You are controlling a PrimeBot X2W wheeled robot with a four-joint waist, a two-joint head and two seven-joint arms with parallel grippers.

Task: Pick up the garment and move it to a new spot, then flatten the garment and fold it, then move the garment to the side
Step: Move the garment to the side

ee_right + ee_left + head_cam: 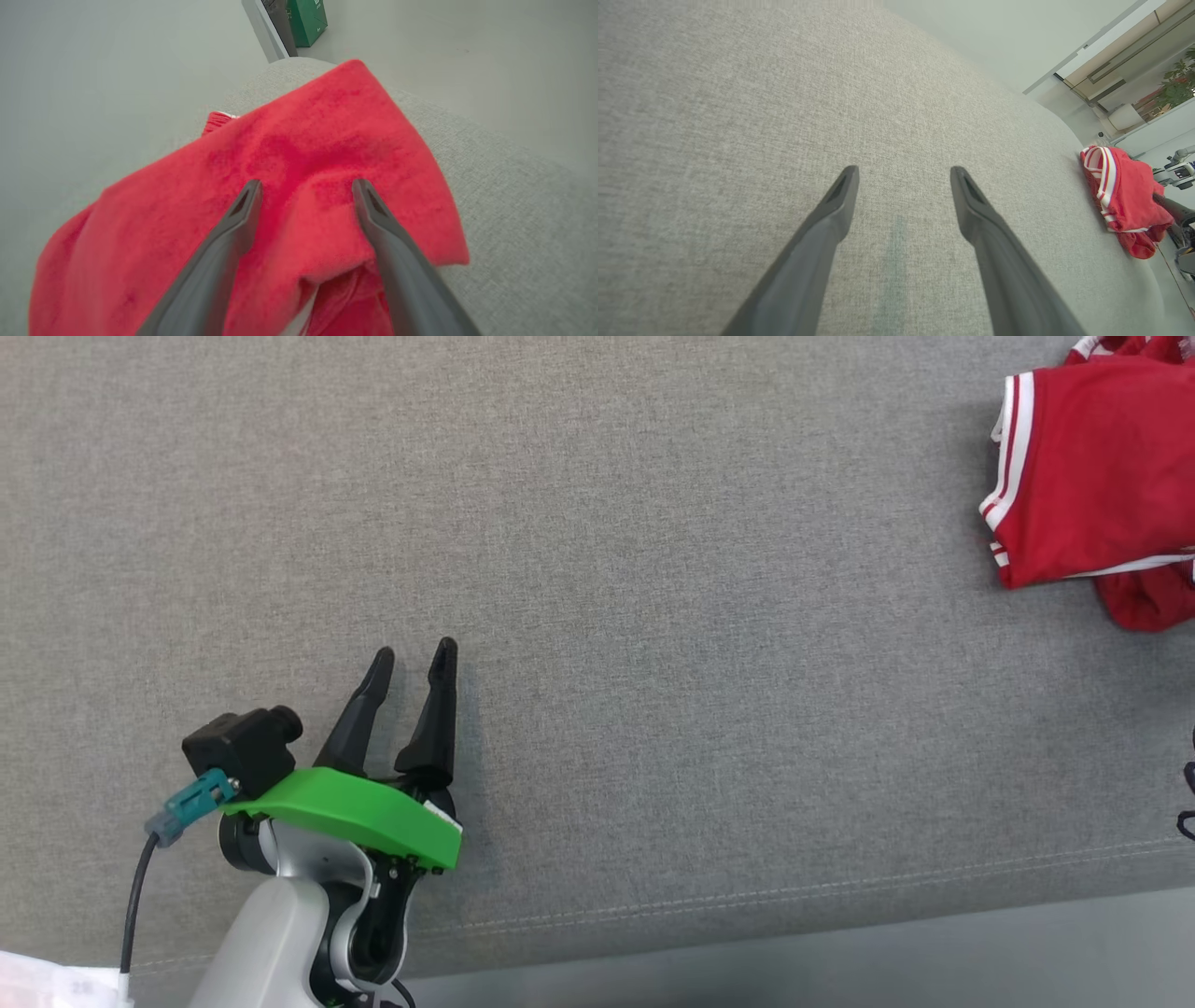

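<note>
My left pincer (414, 653) hovers released over bare grey cloth at the lower left of the tabletop (653, 569), fingers spread and holding nothing. The red garment (1092, 476) with white stripes is well apart from it, at the far right edge. It lies as a loose bundle, with a fairly flat panel on top and a crumpled part poking out beneath. That could be a rough fold already set to the side, or a heap waiting to be picked up and flattened; I cannot settle which. My right pincer (306, 184) is released too, fingers wide apart directly over the garment, tips at the cloth. Whether they touch it I cannot tell.
</note>
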